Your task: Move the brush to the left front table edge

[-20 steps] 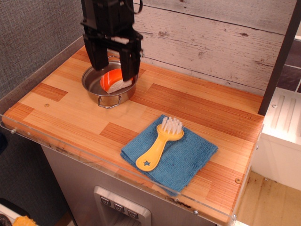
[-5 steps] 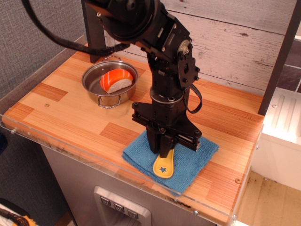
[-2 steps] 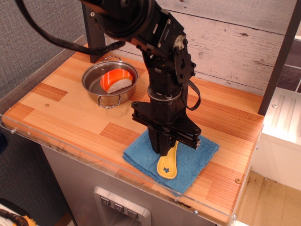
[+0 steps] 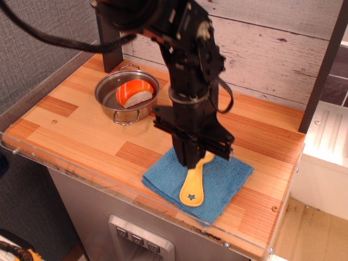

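The yellow brush (image 4: 192, 187) lies below my gripper (image 4: 194, 159) on the blue cloth (image 4: 231, 176). Its star-marked handle points toward the front, and the handle's end is on the cloth. The bristle head is hidden behind the black fingers. The jaws are shut beside the brush near its neck. The left front table edge (image 4: 51, 159), striped wood behind a clear acrylic rim strip, lies well to the left of the gripper.
A steel pot (image 4: 107, 99) holding an orange-and-white sushi toy (image 4: 134, 91) stands at the back left. A wooden plank wall runs behind the table. A dark post (image 4: 325, 65) rises at the right. Bare tabletop lies between the pot and the front rim.
My gripper came from above the pot to the brush on the cloth and closed. Since the last frame it has risen slightly, and more of the handle shows.
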Tool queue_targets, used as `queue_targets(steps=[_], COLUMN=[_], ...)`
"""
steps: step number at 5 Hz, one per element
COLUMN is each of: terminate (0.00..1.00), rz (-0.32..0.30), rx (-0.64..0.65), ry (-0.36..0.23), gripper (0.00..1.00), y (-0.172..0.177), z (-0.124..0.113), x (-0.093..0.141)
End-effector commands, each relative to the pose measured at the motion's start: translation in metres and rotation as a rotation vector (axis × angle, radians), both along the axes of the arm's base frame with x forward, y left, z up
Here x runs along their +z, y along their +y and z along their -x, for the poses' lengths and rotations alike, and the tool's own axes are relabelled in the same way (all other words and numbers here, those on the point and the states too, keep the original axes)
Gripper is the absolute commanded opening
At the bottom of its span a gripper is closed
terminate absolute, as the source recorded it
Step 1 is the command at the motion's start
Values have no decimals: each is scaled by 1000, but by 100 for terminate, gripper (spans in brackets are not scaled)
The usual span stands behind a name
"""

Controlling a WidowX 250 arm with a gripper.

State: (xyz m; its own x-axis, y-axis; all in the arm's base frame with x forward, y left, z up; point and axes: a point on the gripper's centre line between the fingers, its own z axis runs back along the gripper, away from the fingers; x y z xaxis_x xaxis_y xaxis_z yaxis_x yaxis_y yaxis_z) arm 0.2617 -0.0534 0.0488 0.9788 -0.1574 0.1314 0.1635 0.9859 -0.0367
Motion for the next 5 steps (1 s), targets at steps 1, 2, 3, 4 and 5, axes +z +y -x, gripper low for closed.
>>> queue_targets(steps=[1,2,3,4,5], terminate=[0,0,0,0,0], rz=[35,45,26,0,-13], rx=[-14,45,115,180,197], ry=[-62,5,53,86,93], gripper=[0,100,100,100,100], y=[12,5,-4,-10,-13], z=[-4,-11,-11,-10,-11], x=[26,7,-6,-16,-18])
